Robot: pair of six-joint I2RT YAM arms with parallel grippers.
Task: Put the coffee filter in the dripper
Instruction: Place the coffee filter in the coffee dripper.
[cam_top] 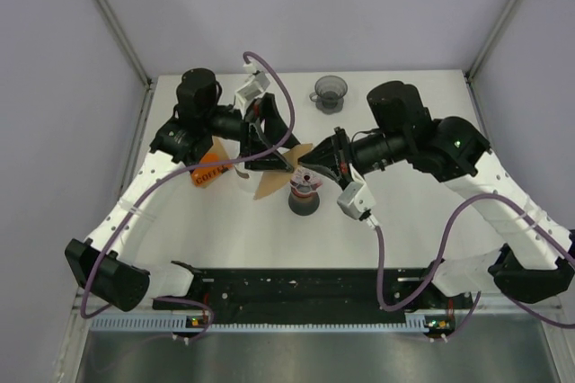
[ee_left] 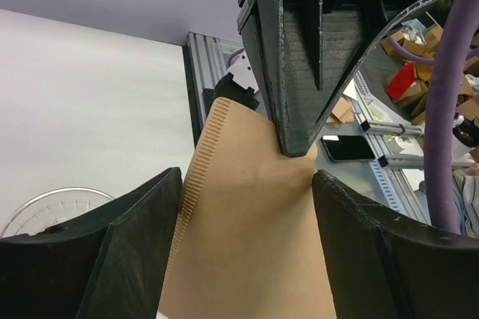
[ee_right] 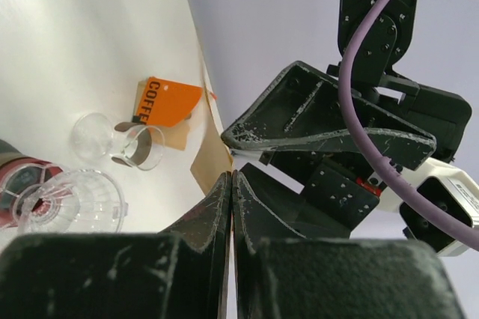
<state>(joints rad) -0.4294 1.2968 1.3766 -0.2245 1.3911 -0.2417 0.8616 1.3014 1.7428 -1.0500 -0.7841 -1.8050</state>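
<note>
**Asker:** Where are your edges, left to right?

**Me:** The enclosure wall runs down the left side of the bench [cam_top: 252,239]. Just inside it my left arm bends over the orange coffee packet [cam_top: 208,173], with a small clear glass piece [ee_right: 93,135] lying beside it. From there, open white bench runs to the near rail.

**Asker:** And the jaws?

**Me:** My left jaws are spread, one finger [ee_left: 135,251] on each side of the coffee filter [ee_left: 247,229] — its brown sides reach both. My right jaws are pressed together, pinching the filter's upper edge.

**Asker:** Containers?

**Me:** The clear dripper [ee_right: 71,201] stands on a dark base just beside my right jaws, with red showing through it. The filter is held just left of it, not inside. A dark cup [cam_top: 330,89] stands alone at the far edge — well apart.
</note>
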